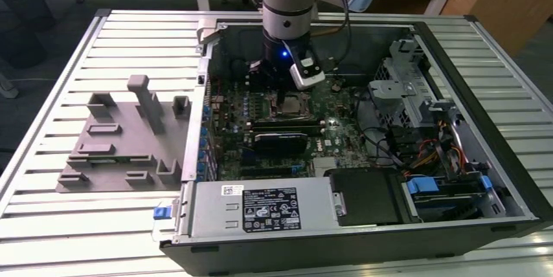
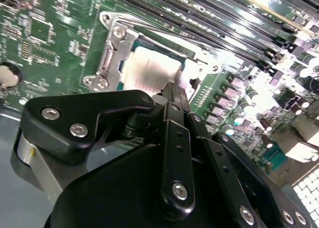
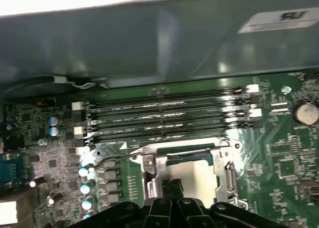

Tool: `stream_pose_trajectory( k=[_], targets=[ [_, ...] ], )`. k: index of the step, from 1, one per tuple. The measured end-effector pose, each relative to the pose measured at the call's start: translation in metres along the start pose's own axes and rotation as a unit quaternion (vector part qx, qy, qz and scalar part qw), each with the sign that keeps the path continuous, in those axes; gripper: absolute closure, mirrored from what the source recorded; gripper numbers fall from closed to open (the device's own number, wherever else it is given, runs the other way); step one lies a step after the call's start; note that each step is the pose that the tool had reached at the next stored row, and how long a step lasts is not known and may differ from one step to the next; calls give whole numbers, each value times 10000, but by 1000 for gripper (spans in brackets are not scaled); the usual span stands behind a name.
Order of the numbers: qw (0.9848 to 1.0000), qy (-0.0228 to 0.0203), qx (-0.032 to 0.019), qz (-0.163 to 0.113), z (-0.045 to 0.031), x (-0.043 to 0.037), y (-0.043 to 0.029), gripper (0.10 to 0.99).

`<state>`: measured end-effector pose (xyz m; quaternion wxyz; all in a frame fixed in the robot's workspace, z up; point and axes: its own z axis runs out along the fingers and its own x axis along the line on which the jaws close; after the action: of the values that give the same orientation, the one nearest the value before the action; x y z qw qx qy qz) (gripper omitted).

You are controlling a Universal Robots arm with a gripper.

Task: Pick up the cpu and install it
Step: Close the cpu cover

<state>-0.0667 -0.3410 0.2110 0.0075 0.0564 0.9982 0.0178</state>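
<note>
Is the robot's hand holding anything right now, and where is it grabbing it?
Nothing seems held. The cpu lies flat in the socket, and the gripper is shut just above the cpu's edge.

Text log, from my remote station.

- Exterior view: a large label (image 1: pixel 269 210), white with black blocks, lies flat on the grey power supply housing (image 1: pixel 207 215). It carries rows of print and small round marks, all too fine for me to read.
- A small white sticker (image 1: pixel 233 190) sits just beside that label on the same housing. I can't read it.
- First wrist view: a white label (image 3: pixel 278 19) is on the grey case wall (image 3: pixel 149 43), with one bold mark over fine lines. I can't make it out.
- The motherboard (image 3: pixel 289 153) has tiny white silkscreen, unreadable.
- Second wrist view: the top of the cpu (image 2: pixel 149 68) glares white, so any marking is unreadable.
</note>
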Motion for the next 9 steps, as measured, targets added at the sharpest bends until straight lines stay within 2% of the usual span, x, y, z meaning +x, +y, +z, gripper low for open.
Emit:
stream_pose_trajectory(
  k=[9],
  targets=[
    [9998, 4, -6, -184, 48, 68, -10, 980]
  ],
)
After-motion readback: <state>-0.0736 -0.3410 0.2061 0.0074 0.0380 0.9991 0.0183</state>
